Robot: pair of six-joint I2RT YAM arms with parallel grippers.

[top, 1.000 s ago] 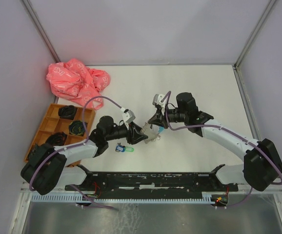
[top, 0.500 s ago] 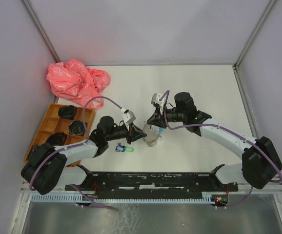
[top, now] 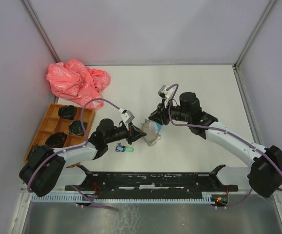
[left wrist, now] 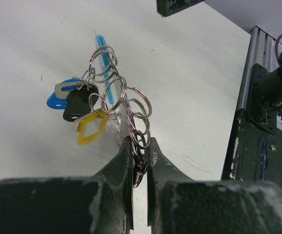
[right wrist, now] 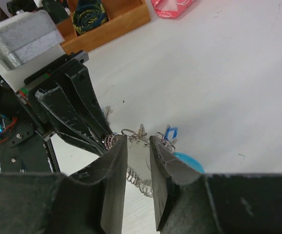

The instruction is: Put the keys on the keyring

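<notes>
Left wrist view: left pincer [left wrist: 140, 148] clamped on keyring [left wrist: 131, 109], lower centre, steadying it for threading.
Right wrist view: right pincer [right wrist: 137, 140] apart just above it, free to feed keys [left wrist: 77, 105].

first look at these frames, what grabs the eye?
Mid-table, the left fingers pinch a dangling chain of metal rings carrying keys with blue, black and yellow tags, and the right fingers sit close beside it. A crumpled pink bag lies at the far left, a wooden tray sits nearer the arms, and two loose key tags lie on the table by the left arm.
</notes>
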